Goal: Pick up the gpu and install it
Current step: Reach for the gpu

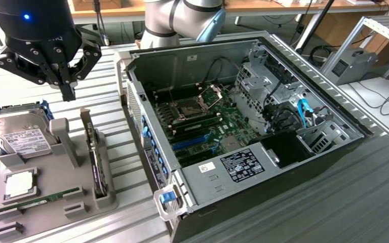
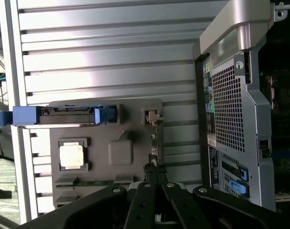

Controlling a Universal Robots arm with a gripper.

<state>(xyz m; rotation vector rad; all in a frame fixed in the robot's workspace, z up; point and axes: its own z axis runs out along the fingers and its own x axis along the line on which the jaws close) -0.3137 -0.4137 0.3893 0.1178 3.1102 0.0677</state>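
Jaws are clenched together with nothing between them. The gripper [image 1: 68, 92] hangs above the gpu [image 1: 99, 164] without touching it. The gpu stands on its thin edge in a slot of the grey tray [image 1: 46, 218]. On this tray are also the hard drive [image 1: 18, 135] and the green memory stick [image 1: 39, 200]. The open computer case [image 1: 201, 55] stands to the exterior view's right.
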